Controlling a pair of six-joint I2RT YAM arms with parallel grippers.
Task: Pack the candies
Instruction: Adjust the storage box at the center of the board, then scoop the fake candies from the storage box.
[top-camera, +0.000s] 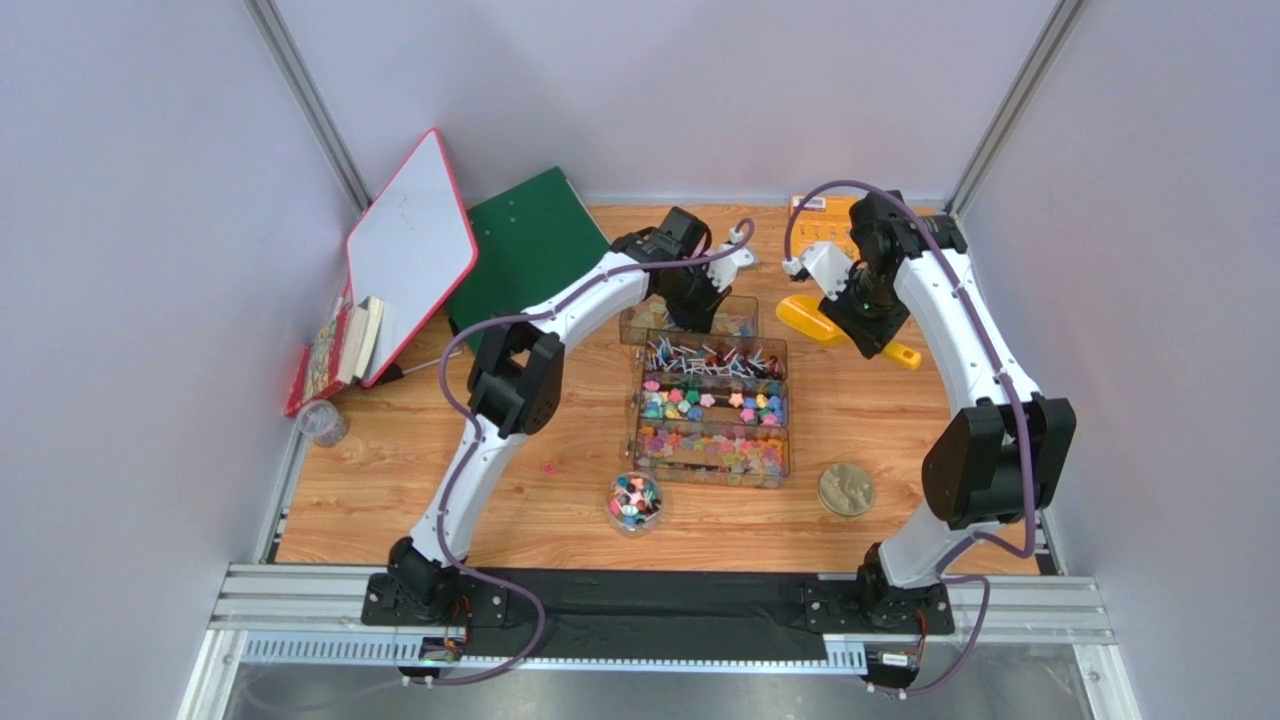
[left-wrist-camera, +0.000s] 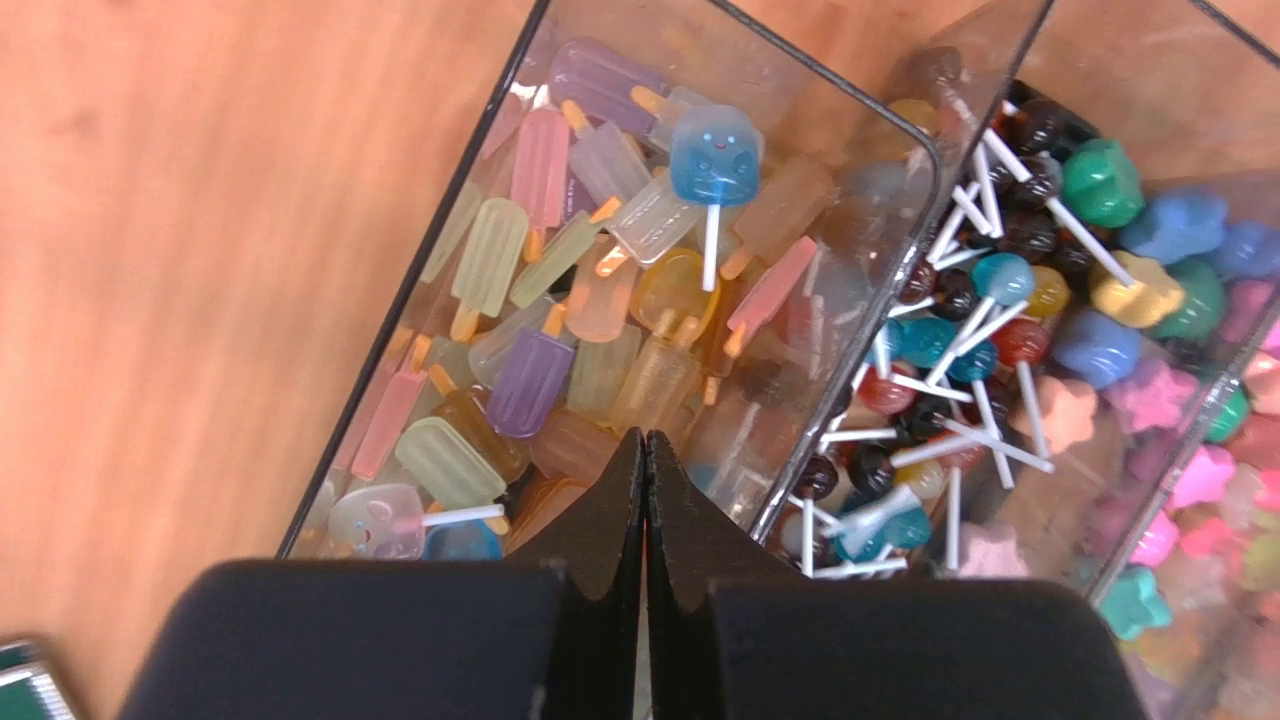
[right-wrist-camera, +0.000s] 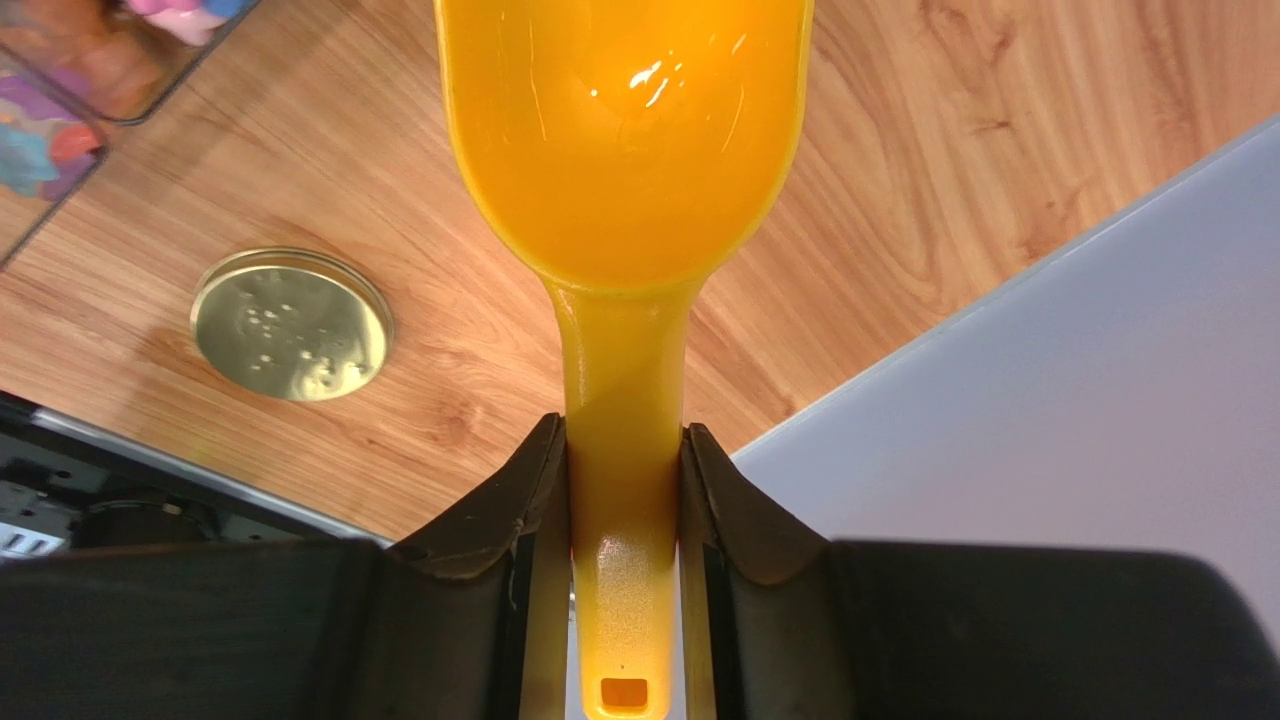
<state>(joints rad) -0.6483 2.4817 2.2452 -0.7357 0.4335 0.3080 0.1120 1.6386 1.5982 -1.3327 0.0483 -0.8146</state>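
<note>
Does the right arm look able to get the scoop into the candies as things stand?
Probably yes: the right gripper grips the empty scoop, and the candies lie uncovered beside it. The left gripper over the far tray may crowd that end.

Top external: fixed, high and behind the arm bases, tilted down over the whole bench (top-camera: 376, 510); far, both arms in full.
Left wrist: pointing steeply down past its own jaws, very near; frame filled by candies (left-wrist-camera: 526, 375) in clear boxes (left-wrist-camera: 824, 68). The top view shows these boxes mid-bench.
Right wrist: close, looking down along the yellow scoop (right-wrist-camera: 631, 150) at the bench's near-right part; gold lid (right-wrist-camera: 290, 323) shared with the top view.
</note>
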